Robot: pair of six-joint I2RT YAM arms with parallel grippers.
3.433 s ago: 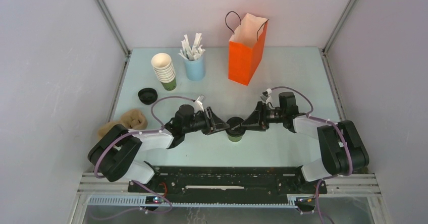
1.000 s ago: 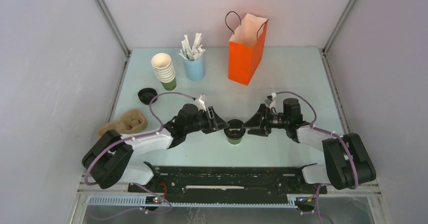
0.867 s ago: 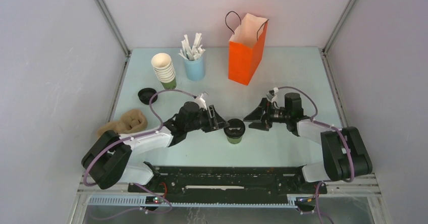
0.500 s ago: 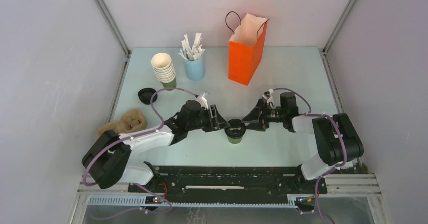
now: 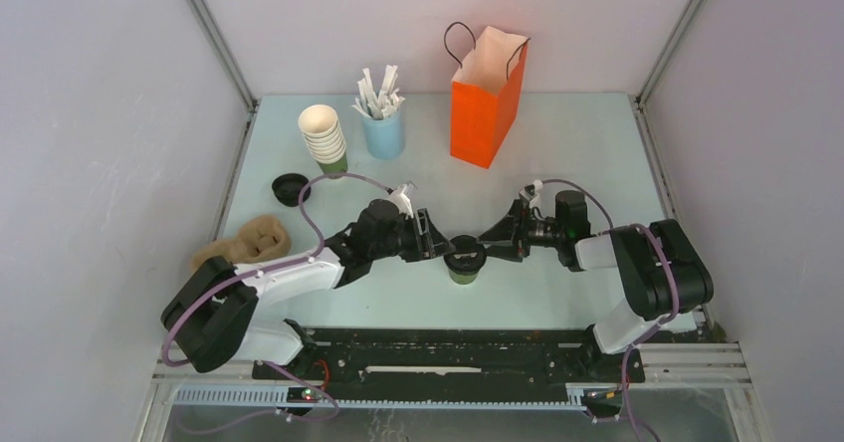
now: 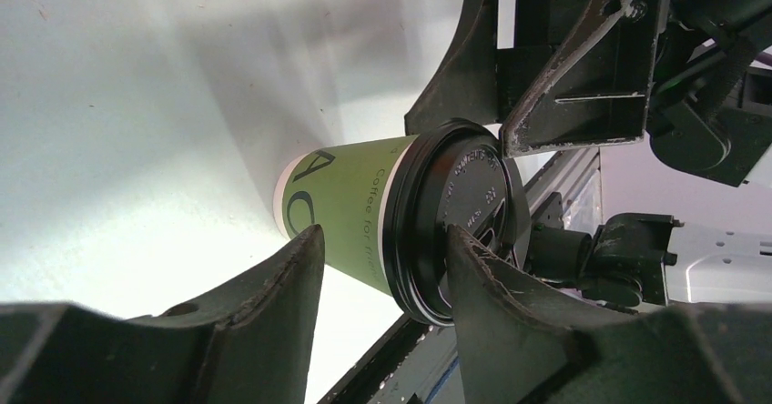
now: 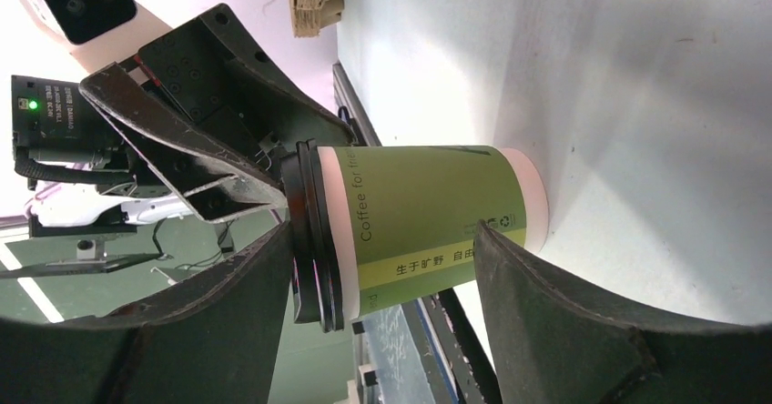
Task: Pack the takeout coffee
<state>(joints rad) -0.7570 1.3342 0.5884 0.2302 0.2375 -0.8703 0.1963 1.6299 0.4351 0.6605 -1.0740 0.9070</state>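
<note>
- The takeout cup (image 5: 464,260) is small, green paper with a round black lid (image 6: 469,195) on top. It stands upright on the table (image 5: 567,153), towards the front edge, between my two arms.
- My left gripper (image 6: 382,233) sits just beside the cup with its jaws apart, one above the other. One finger is low by the paper wall and the other is up at the lid's rim. I cannot tell whether that upper finger touches.
- My right gripper (image 7: 382,231) faces the cup from the opposite side. Its jaws are also apart and bracket the cup's side without clamping it.
- An orange paper bag (image 5: 485,104) stands open towards the back, well apart from the cup.
- I judge the cup light and thin-walled, so it would dent under a hard squeeze. The plastic lid looks slick and could pop off.
- I would take hold across the upper body, just under the lid where the rim stiffens the paper, closing gently and keeping the cup upright.
</note>
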